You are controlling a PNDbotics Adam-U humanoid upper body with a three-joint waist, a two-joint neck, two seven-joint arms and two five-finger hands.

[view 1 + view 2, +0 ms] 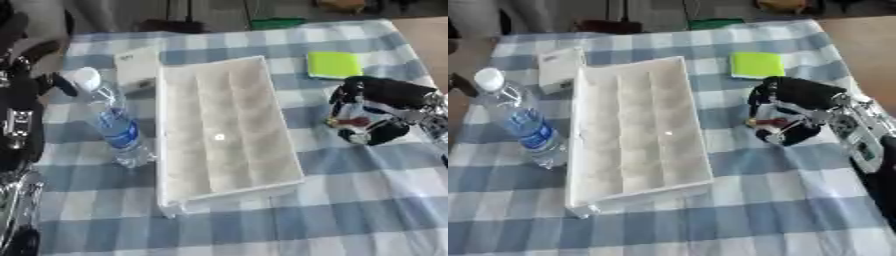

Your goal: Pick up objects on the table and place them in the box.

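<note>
My right hand (785, 117) curls its fingers round a small red-and-yellow object (765, 122) beside the box (636, 135). My left hand (17, 95) shows mostly in the left eye view; its fingers I cannot tell.

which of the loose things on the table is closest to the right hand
The small red-and-yellow object, right at its fingers. The green pad lies flat beyond the right hand. The bottle and the white card are across the box, on its left.
</note>
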